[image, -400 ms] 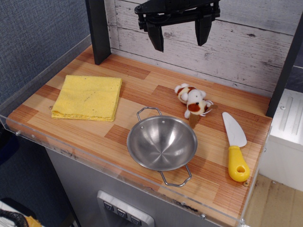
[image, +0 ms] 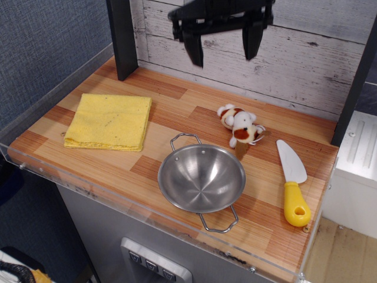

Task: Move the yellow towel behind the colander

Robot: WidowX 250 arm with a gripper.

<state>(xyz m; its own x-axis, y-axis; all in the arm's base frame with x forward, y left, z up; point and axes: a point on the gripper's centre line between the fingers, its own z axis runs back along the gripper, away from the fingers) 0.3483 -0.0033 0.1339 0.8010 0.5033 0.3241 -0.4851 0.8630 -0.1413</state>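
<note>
The gripper (image: 222,48) was held high by the back wall, jaws apart and empty; the yellow towel (image: 109,121) lay flat left of the colander (image: 201,177); a near-edge pinch was judged best.

Wood-plank tabletop (image: 177,112), striped light and reddish-brown laminate, clear acrylic edge strip (image: 118,197) along the front. Back wall (image: 306,53) at 12 o'clock: whitewashed weathered horizontal boards. Black upright post (image: 122,35) at 11 o'clock, another dark post (image: 356,76) at 3 o'clock. Blue-grey textured panel (image: 47,41) at 9 to 10 o'clock. White unit (image: 359,165) at 3 to 4 o'clock. Grey cabinet front (image: 112,236) below, with what looks like a button panel (image: 154,265) at 6 o'clock, partly cut off. Wood-look floor (image: 339,253) at 5 o'clock. Even, soft lighting.
</note>
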